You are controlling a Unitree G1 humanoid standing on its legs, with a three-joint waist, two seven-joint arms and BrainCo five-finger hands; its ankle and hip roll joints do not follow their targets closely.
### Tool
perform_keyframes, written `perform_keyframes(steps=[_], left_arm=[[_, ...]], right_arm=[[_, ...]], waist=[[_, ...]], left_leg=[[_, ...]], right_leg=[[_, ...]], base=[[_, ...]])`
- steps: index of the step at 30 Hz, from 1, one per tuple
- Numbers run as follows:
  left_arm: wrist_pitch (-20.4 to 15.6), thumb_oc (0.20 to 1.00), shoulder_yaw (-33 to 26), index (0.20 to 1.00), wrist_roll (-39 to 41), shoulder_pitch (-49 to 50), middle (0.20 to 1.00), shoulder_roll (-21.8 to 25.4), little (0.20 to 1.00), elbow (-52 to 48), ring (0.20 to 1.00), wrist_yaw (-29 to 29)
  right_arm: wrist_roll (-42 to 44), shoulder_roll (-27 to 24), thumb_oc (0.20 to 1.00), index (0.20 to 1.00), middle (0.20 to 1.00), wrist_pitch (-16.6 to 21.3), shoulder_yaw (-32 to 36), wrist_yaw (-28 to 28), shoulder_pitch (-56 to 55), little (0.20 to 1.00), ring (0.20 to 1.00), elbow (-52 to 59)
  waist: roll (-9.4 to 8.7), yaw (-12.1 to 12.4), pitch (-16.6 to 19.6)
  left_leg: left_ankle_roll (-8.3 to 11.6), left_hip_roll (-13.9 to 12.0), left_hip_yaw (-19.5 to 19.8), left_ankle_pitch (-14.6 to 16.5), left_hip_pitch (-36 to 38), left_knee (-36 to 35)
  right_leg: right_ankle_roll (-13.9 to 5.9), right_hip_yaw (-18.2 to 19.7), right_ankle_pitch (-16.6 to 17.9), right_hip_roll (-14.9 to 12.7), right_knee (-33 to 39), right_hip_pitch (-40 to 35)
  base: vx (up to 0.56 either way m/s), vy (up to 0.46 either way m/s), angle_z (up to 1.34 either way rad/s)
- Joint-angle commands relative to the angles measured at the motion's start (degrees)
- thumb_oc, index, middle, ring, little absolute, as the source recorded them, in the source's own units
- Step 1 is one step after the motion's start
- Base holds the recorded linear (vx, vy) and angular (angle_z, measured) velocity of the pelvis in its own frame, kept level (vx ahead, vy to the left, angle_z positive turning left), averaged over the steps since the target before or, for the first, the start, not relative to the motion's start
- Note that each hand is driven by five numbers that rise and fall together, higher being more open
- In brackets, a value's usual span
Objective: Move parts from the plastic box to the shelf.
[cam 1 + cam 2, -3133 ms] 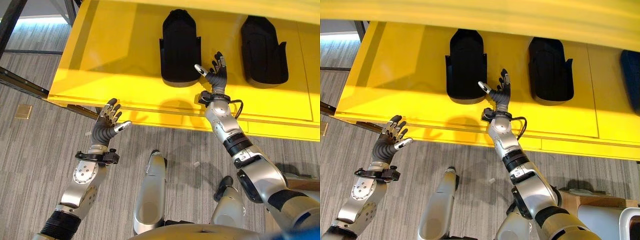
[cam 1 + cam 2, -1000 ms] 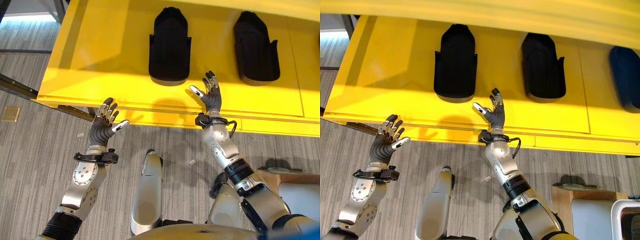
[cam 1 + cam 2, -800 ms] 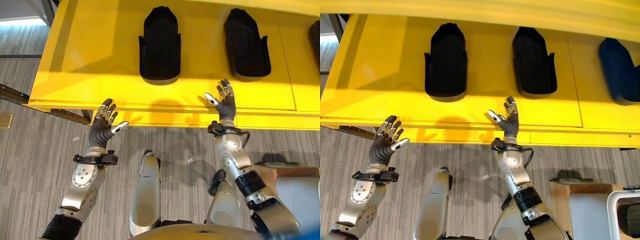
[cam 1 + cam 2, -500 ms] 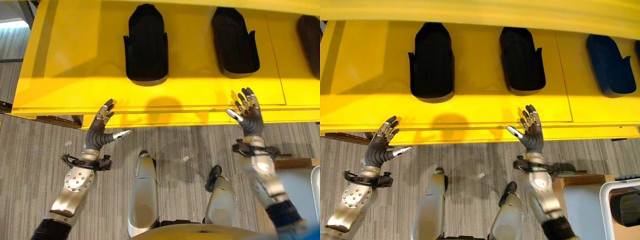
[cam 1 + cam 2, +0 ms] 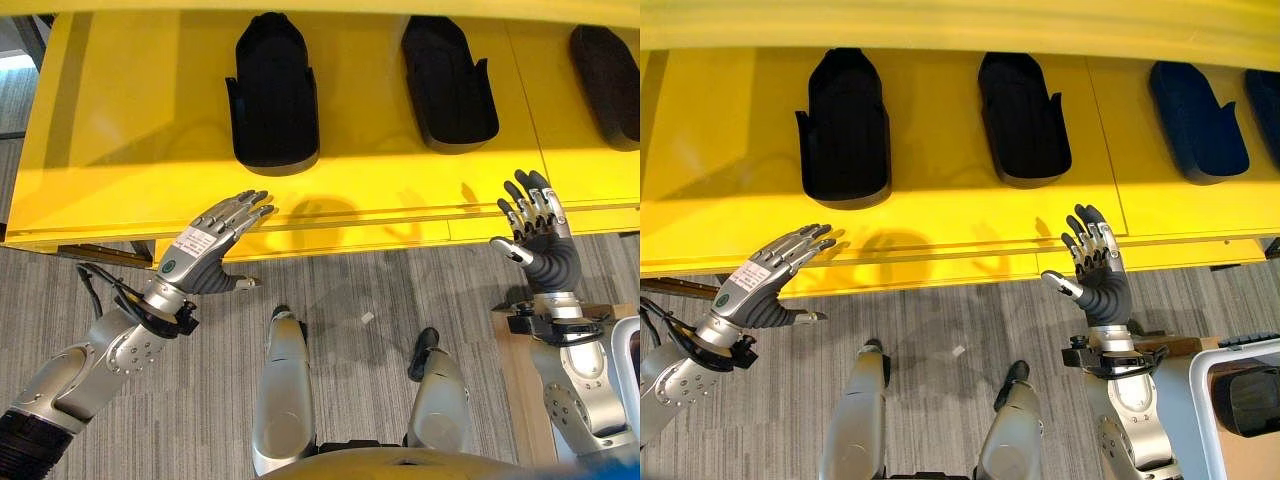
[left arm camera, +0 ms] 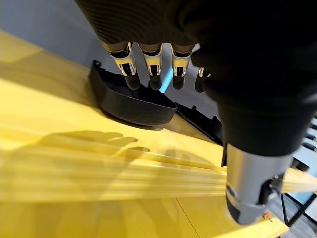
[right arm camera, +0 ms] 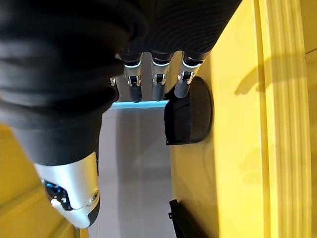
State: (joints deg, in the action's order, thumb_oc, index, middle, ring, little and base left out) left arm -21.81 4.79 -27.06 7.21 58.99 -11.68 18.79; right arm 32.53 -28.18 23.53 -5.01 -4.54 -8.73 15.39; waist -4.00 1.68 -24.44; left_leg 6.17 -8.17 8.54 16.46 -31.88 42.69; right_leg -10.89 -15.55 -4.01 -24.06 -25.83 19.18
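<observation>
A long yellow shelf (image 5: 130, 120) runs across the far side. On it lie two black moulded parts (image 5: 272, 90) (image 5: 450, 70) (image 5: 605, 55), and further right two dark blue ones (image 5: 1197, 120). My left hand (image 5: 205, 250) is open, palm down, its fingers reaching over the shelf's front edge below the leftmost part (image 6: 131, 101). My right hand (image 5: 540, 245) is open and upright, empty, in front of the shelf edge at the right. The white plastic box (image 5: 1196, 410) stands at the lower right with a dark part (image 5: 1252, 400) inside.
The box rests on a wooden stand (image 5: 1155, 352) just below my right hand. Grey striped carpet (image 5: 60, 290) covers the floor in front of the shelf. Bare yellow shelf surface lies between and in front of the parts.
The view has swung right along the shelf. My right hand has drawn back from the shelf to the right, near the box. My left hand has tipped forward over the shelf edge.
</observation>
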Motion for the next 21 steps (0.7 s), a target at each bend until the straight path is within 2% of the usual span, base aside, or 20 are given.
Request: perform_keyframes(steps=[1, 9, 16, 21], left_arm=[[-1.76, 1.0, 0.03, 1.0, -1.35, 0.41, 1.0, -1.17, 1.0, 0.41, 1.0, 0.9], [0.5, 1.0, 1.1, 1.0, -5.65, -2.39, 1.0, -4.88, 1.0, 5.85, 1.0, 0.43], [1.93, 1.0, 0.57, 1.0, -6.82, -4.03, 1.0, -7.04, 1.0, 7.76, 1.0, 0.21], [2.99, 1.0, 2.39, 1.0, -7.48, -6.58, 1.0, -8.75, 1.0, 11.27, 1.0, -0.12]], right_arm=[[1.24, -1.17, 1.0, 1.0, 1.0, 3.49, 2.23, 0.75, 0.93, 1.0, 1.0, 0.52], [-1.64, 1.43, 1.0, 1.0, 1.0, 3.21, 5.29, -1.35, 0.83, 1.0, 1.0, 0.33], [-1.61, 2.53, 1.0, 1.0, 1.0, 2.17, 5.14, -0.98, 1.19, 1.0, 1.0, 0.54], [-1.36, 2.9, 1.0, 1.0, 1.0, 1.47, 4.67, -0.74, 1.79, 1.0, 1.0, 0.68]], waist=[[-1.07, 0.04, 3.85], [-1.68, -1.05, 4.67], [-1.93, -1.55, 4.89], [-2.18, -1.88, 5.01]], left_leg=[[-0.24, -1.0, -1.44, -4.47, 1.16, -2.91], [-0.15, -1.47, -1.8, -3.93, 1.0, -2.25], [-0.2, -1.55, -1.87, -3.68, 0.68, -1.74], [-0.19, -1.7, -2.02, -3.69, 0.7, -1.81]], right_leg=[[0.64, 2.59, -4.23, -0.6, -11.16, 1.78], [0.77, 3.78, -4.56, 0.15, -11.16, 2.5], [1.06, 4.35, -4.76, 0.61, -11.23, 2.79], [1.18, 4.89, -4.72, 0.81, -11.19, 3.21]], base=[[0.0, 0.0, 0.0], [0.01, 0.002, -0.04], [0.0, 0.004, -0.05], [0.01, 0.005, -0.08]])
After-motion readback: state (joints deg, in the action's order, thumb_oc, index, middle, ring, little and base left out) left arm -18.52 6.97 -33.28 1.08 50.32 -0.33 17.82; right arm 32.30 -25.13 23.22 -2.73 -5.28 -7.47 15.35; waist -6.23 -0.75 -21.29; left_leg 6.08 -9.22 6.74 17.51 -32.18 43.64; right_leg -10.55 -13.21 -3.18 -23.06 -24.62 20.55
